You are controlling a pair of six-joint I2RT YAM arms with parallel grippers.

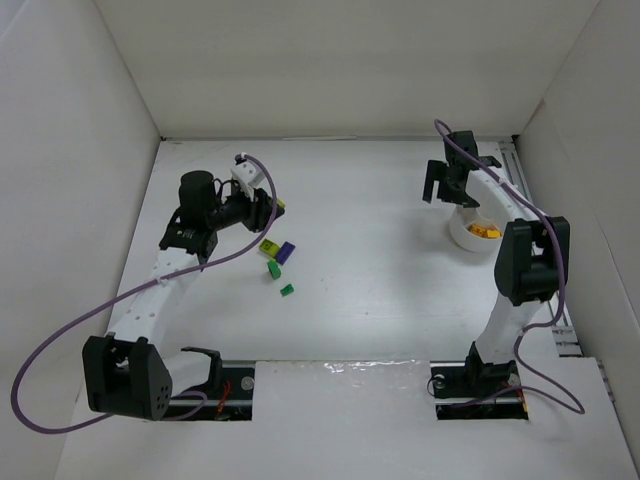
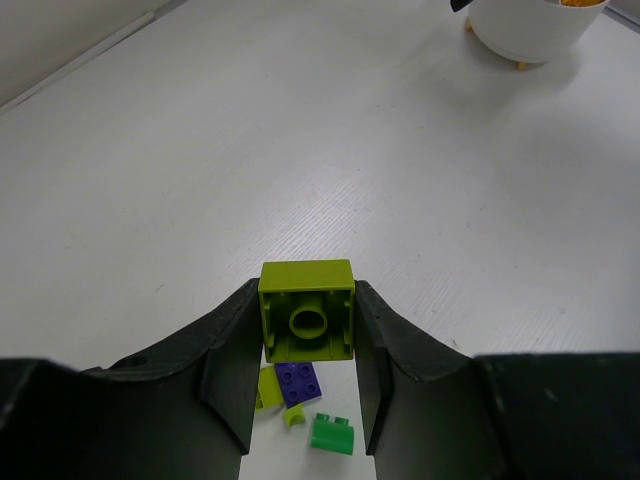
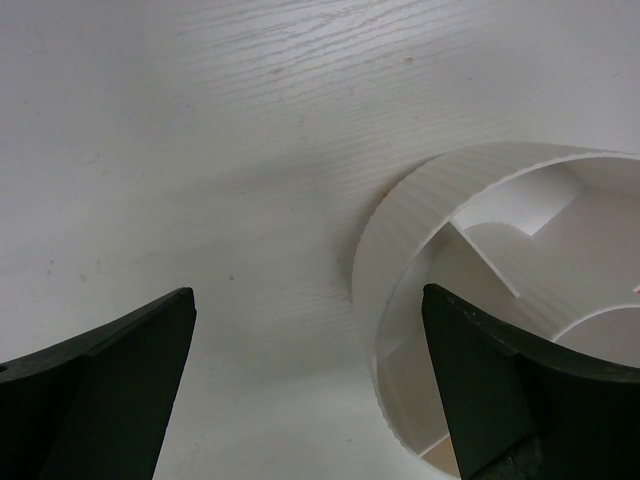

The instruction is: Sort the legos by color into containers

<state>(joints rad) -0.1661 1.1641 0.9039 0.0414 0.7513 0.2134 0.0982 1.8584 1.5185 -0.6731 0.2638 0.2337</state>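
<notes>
My left gripper (image 2: 307,300) is shut on a lime green lego brick (image 2: 307,312), held off the table with its hollow underside facing the wrist camera. Under it on the table lie a purple lego (image 2: 300,381), a lime one (image 2: 266,388), a small lime piece (image 2: 293,416) and a green one (image 2: 332,434). From above the same loose legos (image 1: 277,255) sit just in front of the left gripper (image 1: 270,208). The white bowl (image 1: 462,236) with its wedge containers holds orange legos (image 1: 484,232). My right gripper (image 3: 308,298) hangs open beside the bowl's rim (image 3: 395,235), holding nothing.
White walls close in the table on the left, back and right. The right arm's forearm (image 1: 530,260) stands just right of the bowl. A purple cable loops off the table's left front. The bowl (image 2: 525,35) shows far ahead in the left wrist view.
</notes>
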